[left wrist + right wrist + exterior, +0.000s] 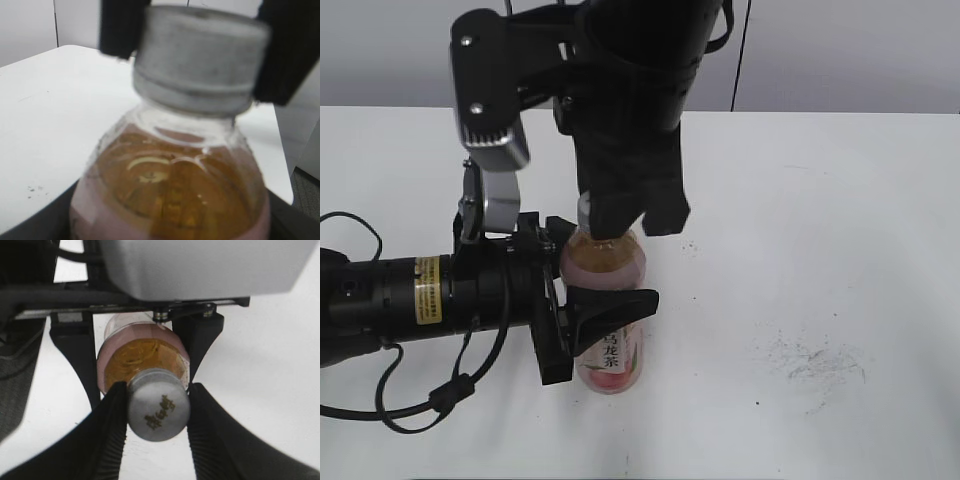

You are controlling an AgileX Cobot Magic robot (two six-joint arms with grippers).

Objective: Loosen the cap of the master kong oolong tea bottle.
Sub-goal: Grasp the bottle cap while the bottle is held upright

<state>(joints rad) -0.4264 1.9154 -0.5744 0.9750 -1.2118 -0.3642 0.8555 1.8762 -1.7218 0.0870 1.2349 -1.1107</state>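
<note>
Right wrist view looks straight down the right claw [158, 412] onto the cap [158, 410], grey with a small dark logo on top; a black finger presses its ribbed side from either flank, so this claw is pinching the cap; I judge that grip is chosen because a twist needs both pads bearing on the ribs from opposite sides. Directly below that claw stands the master kong oolong tea bottle [605, 300], upright on the white counter [820, 220]; in the exterior view the left claw [582, 300] comes in level from the side and clamps the bottle's body at the top of the label, one finger behind it and one in front; its purpose, as I read it, is to keep the body from turning while the cap is worked loose. Left wrist view, blurred, shows the cap just above that claw with the right claw's dark fingers [287, 55] on both flanks of it, and pale amber tea up into the shoulder.

Room for moving: beyond the right claw's fingers the counter lies bare on the side away from the left arm, bearing only faint scuff marks [810, 365]; on the other side the left arm's wrist and camera block [492, 130] rise near the right arm, so a long turn toward them could bring the two together; the counter's far edge lies well behind both claws.
</note>
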